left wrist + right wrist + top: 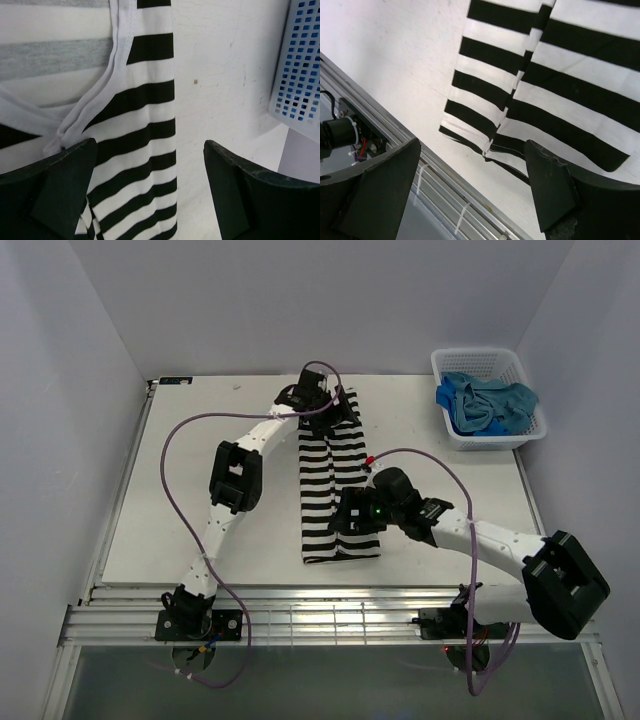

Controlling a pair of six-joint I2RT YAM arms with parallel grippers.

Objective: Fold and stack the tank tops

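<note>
The black-and-white striped tank top (325, 475) lies on the white table (200, 500) as a long narrow strip, folded lengthwise, running from the far middle toward the near edge. My left gripper (330, 405) hovers open over its far end. In the left wrist view the strap and right edge of the striped top (135, 135) lie between the spread fingers (60, 195). My right gripper (352, 518) stands open over the near end, and the hem of the striped top (485, 125) shows in the right wrist view. A teal-blue top (515, 398) and a royal blue top (462, 412) sit crumpled in the basket.
The white lattice basket (480, 362) stands at the back right corner; its wall (300, 75) shows beside the left gripper. Metal rails (330, 610) run along the near table edge, close under the right gripper (472, 185). Grey walls enclose three sides.
</note>
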